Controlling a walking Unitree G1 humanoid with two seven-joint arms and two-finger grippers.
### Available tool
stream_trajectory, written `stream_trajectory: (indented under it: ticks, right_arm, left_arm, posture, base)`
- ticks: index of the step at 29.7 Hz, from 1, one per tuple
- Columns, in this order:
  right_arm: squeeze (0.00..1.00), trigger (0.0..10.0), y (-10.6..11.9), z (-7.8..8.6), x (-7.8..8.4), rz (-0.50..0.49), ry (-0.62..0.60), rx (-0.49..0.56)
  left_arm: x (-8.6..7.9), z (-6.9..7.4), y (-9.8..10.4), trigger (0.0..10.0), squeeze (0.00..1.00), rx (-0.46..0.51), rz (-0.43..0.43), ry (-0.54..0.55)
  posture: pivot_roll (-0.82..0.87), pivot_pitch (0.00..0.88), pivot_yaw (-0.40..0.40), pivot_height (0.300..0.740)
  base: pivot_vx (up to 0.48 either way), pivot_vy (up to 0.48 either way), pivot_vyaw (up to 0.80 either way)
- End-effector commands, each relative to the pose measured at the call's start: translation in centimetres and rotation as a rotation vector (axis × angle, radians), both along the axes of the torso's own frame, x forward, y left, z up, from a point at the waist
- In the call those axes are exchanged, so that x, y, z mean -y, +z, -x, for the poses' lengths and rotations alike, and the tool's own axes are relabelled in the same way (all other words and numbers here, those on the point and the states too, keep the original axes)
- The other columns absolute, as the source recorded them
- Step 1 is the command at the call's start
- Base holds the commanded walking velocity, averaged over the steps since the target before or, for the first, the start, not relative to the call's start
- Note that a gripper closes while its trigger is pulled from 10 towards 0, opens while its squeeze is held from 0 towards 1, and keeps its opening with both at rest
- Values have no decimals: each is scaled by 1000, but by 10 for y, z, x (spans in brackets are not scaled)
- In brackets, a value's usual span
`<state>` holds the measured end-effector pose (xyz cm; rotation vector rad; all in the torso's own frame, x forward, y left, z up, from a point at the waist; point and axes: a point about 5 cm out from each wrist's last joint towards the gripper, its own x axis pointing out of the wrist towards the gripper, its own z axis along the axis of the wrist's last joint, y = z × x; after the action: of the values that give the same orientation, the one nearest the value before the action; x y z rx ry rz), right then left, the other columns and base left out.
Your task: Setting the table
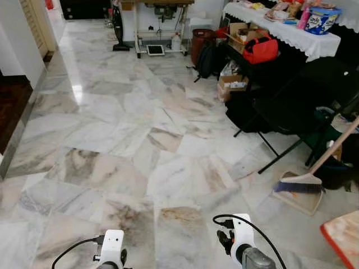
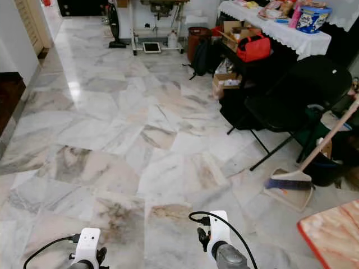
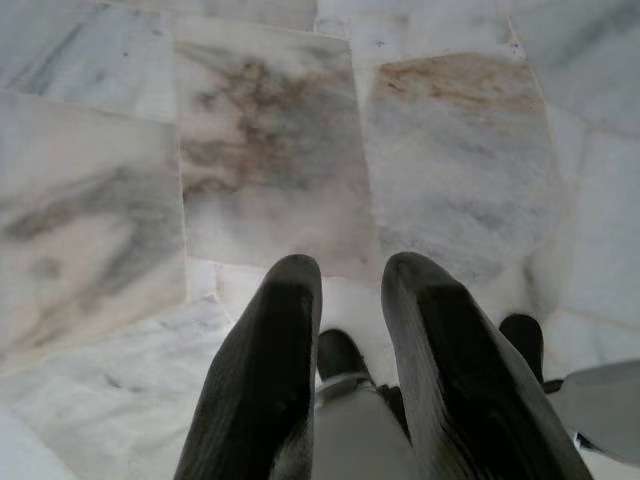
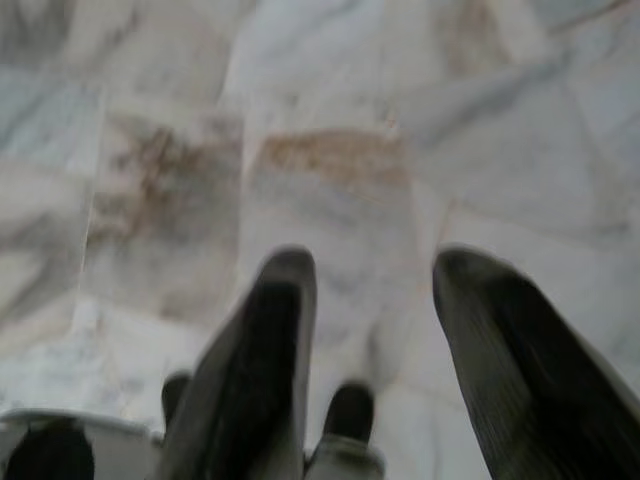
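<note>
Left tool and right tool hang above the marble floor, fingers spread (both empty).

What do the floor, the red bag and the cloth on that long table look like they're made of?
The floor looks like polished marble or marble-look tile: grey and brown veining, with a glossy glare patch near the doorway. The red bag appears to be soft woven fabric, probably nylon, since it slumps and has black straps. The tablecloth seems to be white cotton or lace; its hanging edge is scalloped.
</note>
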<state>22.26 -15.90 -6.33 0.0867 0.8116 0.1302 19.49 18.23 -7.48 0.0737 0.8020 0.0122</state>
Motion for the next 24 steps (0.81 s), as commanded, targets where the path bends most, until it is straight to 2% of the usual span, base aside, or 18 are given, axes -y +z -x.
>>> stream_trajectory:
  ticks: [1, 24]
  right_arm:
    - [0, 10000, -2, 4, 5, 0, -35, -17]
    - [0, 10000, -3, 5, 3, 13, -19, -27]
  left_arm:
    - [6, 2, -2, 10000, 0, -16, 8, -11]
    - [3, 6, -4, 10000, 0, -28, 27, 21]
  posture:
    - [71, 0, -54, 727]
    - [68, 0, -56, 727]
  base:
    - [0, -304, -731]
    - [0, 0, -734]
